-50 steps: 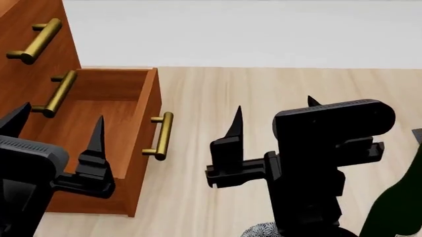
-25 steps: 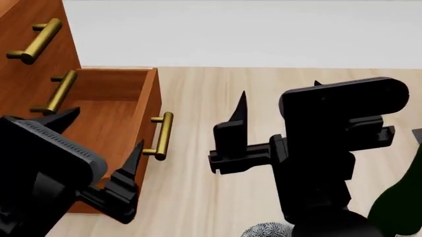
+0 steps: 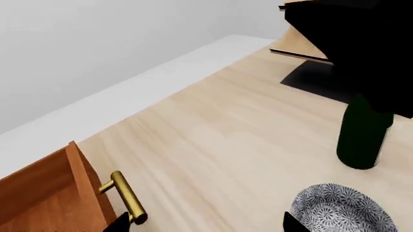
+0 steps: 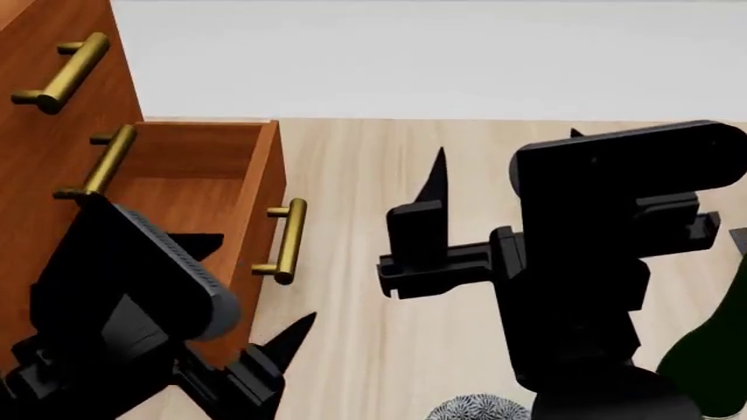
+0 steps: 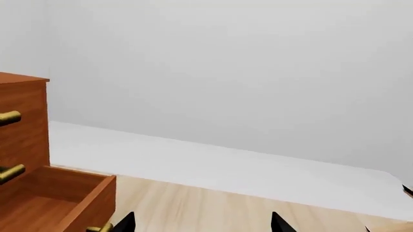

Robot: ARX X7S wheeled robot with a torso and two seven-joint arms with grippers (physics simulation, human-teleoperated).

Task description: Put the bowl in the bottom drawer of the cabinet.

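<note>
The bottom drawer (image 4: 198, 188) of the cabinet (image 4: 52, 105) stood pulled out, a reddish-brown wooden box with nothing visible on the part of its floor that showed. Its brass bar handle (image 4: 283, 239) ran along the front, beyond and just to the right of the left pincer (image 4: 251, 302). That pincer's black pointed fingers were spread apart and held nothing, hanging over the drawer's front right corner.

The bowl (image 3: 342, 210) sat upright on the pale wood-grain floor (image 3: 219, 145), mouth up, round and so without a long axis. In the left wrist view it lay just past one fingertip of the left pincer, apart from it, with the drawer handle (image 3: 125, 203) by the other fingertip. It was small and shallow, covered inside with a dense blue-grey and white floral pattern. In the head view only a sliver of its rim (image 4: 473, 409) showed, below the right arm.

The right pincer (image 4: 502, 175) was raised, tips pointing up and away, fingers apart and empty, well above the bowl. A dark green glass bottle (image 3: 361, 130) stood upright beside the bowl. Beyond it lay a black base (image 3: 316, 79) carrying a pale wooden rack (image 3: 303, 46).
</note>
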